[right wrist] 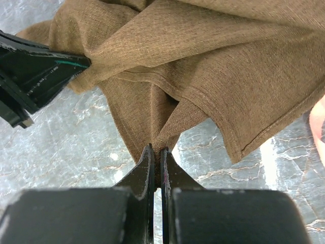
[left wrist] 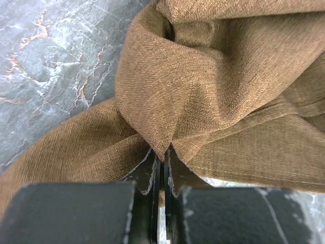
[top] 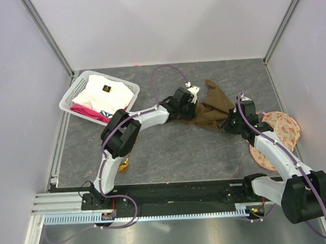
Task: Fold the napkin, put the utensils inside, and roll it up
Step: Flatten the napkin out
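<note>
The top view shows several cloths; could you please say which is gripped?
The olive-brown napkin, pinched by the left gripper and right gripper; the white cloth and the floral piece lie free.

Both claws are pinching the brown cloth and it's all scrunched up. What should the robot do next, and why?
Probably ease the left gripper and right gripper apart to stretch the napkin out. Both are shut on bunched cloth, and it lies crumpled between them, too rumpled to fold neatly.

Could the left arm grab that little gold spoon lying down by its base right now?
Probably not yet. The left arm is stretched away, its jaws shut on the napkin, and the spoon lies partly hidden under its elbow, close to the base.
</note>
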`<control>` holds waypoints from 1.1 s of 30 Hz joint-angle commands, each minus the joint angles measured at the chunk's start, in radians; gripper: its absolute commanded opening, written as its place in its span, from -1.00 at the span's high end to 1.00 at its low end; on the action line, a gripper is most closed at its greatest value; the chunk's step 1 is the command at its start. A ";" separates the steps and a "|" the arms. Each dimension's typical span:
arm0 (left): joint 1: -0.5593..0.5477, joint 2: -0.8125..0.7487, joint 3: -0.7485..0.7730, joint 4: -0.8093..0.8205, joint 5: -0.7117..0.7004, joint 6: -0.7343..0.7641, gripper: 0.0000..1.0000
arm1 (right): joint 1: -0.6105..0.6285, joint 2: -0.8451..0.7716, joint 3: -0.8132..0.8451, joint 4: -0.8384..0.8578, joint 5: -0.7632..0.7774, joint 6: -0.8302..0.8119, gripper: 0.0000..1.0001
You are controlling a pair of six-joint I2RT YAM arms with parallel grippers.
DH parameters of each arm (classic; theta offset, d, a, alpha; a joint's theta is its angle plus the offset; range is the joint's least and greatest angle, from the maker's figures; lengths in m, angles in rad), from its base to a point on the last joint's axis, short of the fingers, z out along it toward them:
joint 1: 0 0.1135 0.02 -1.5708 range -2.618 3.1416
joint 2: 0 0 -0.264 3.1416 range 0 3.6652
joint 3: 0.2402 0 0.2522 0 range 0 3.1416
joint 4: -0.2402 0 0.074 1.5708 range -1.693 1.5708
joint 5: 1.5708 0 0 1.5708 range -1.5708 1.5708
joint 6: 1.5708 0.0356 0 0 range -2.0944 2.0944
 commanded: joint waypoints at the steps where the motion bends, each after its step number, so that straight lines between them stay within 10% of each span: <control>1: 0.023 -0.173 0.071 -0.001 -0.002 0.033 0.96 | 0.006 -0.035 -0.010 -0.001 -0.050 0.012 1.00; 10: 0.216 -0.059 0.434 -0.090 0.212 -0.160 0.92 | 0.093 -0.121 -0.020 -0.041 -0.079 0.077 1.00; 12: 0.258 0.042 0.557 -0.201 0.277 -0.180 -0.03 | 0.137 -0.127 -0.030 -0.030 -0.075 0.096 1.00; 15: 0.267 0.127 0.662 -0.279 0.351 -0.183 -0.54 | 0.206 -0.115 -0.059 0.002 -0.070 0.138 1.00; 28: 0.264 -0.544 -0.304 -0.072 0.048 -0.145 -0.72 | 0.640 0.277 0.065 0.280 -0.041 0.253 1.00; 33: 0.264 -0.730 -0.557 -0.070 0.021 -0.235 -0.73 | 0.675 0.330 0.154 0.271 -0.027 0.232 0.00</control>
